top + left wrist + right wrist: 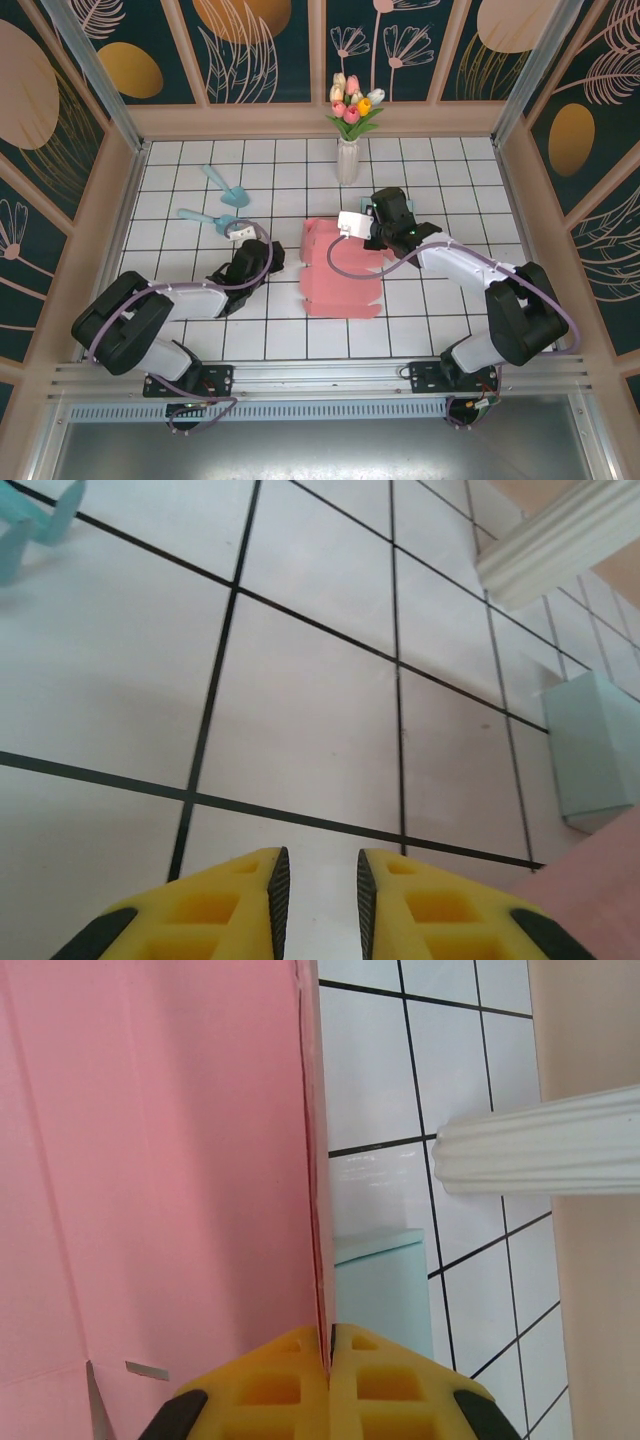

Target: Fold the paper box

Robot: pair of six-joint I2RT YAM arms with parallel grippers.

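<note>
flat pink paper box (340, 275) sits about mid-table on the white tiled table (450, 180), not really looking like a box so far. the right gripper (378, 218) is at its far right corner. in the right wrist view the right gripper (331, 1338) has its yellow fingers (285, 1380) pressed together on the edge of the pink sheet (150, 1160), paper pinched right between them. a teal block (385, 1280) sits just beside that edge, and the white vase (540, 1155) is off to the side.

the left gripper (272, 260) is just left of the box, not touching it. in the left wrist view the left gripper (322, 880) shows a narrow gap with bare tile in it, holding nothing. a corner of the pink (600, 900) pokes into that view.

two teal scoops (225, 185) are at the back left and tulips (352, 105) sit in the vase at the back.
</note>
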